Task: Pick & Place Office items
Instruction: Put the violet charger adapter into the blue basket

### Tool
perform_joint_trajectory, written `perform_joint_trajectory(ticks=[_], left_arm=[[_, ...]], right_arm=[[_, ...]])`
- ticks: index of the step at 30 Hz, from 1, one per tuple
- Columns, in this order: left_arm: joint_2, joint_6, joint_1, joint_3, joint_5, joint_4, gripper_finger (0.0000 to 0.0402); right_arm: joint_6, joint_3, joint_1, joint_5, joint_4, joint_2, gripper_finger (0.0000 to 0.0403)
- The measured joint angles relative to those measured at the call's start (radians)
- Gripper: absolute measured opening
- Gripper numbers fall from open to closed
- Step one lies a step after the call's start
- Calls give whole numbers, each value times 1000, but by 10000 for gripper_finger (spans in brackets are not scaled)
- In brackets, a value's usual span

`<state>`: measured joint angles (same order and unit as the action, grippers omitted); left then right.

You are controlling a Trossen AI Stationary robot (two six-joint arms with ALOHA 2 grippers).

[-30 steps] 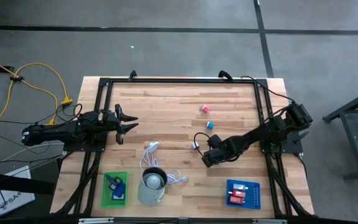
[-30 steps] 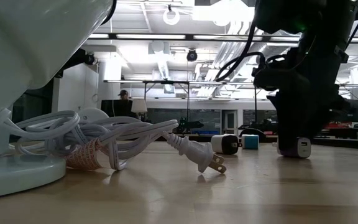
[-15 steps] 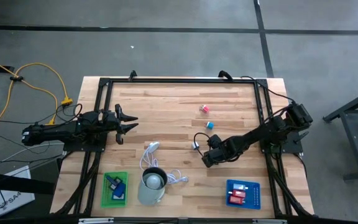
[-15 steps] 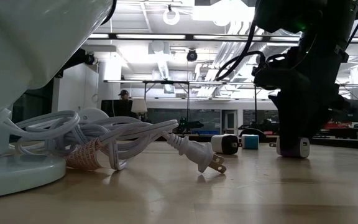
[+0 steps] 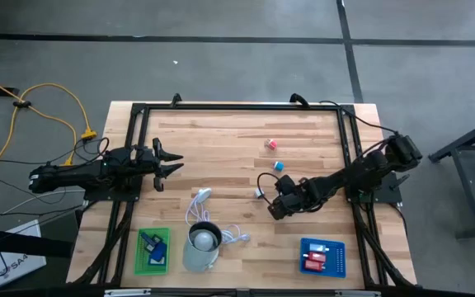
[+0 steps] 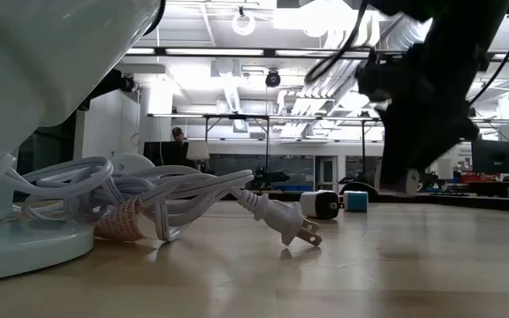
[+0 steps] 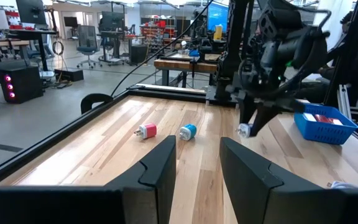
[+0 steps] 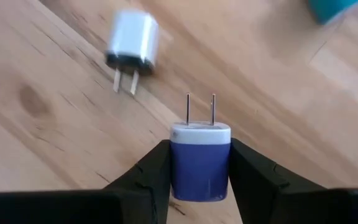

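My right gripper (image 5: pixel 277 207) hangs over the middle of the table, shut on a small blue charger block (image 8: pixel 200 163) with a white face and two prongs. A white charger (image 8: pixel 131 45) lies on its side on the wood just beyond it, also seen as white charger (image 5: pixel 260 194). A cyan piece (image 5: pixel 278 165) and a pink-red piece (image 5: pixel 271 144) rest farther toward the far edge. My left gripper (image 5: pixel 168 165) waits open at the table's left side, fingers level, touching nothing. My right gripper pinches the blue charger's body (image 8: pixel 180 167) between its two fingers (image 8: pixel 151 177), one on each side face. The white face and prongs (image 8: pixel 200 107) point away from the gripper. The fingers come down slanting from the table's right. The charger (image 6: pixel 411 181) is lifted clear of the wood.
A blue tray (image 5: pixel 323 256) with red, pink and white pieces sits near the right front corner. A green tray (image 5: pixel 152 250) with blue pieces sits at the left front. A pale lamp (image 5: pixel 203 244) and a coiled white cable (image 5: pixel 199 206) lie between them. A black frame (image 5: pixel 237 106) borders the table.
My right gripper has shut on the blue charger and risen. The charger stood on the wood one second ago and now hangs clear above it. The left arm and the other pieces have kept still.
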<state>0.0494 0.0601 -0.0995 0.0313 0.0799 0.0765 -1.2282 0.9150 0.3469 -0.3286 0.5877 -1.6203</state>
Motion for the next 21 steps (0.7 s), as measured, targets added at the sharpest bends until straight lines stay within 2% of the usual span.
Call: perform_joint_trajectory(ticks=[10,21], left_arm=[[0,0,0,0,0,0,120],[0,0,0,0,0,0,120]], right_arm=[[73,0,73,-108,47,136,127],[83,0,200,-152,79,190,127]])
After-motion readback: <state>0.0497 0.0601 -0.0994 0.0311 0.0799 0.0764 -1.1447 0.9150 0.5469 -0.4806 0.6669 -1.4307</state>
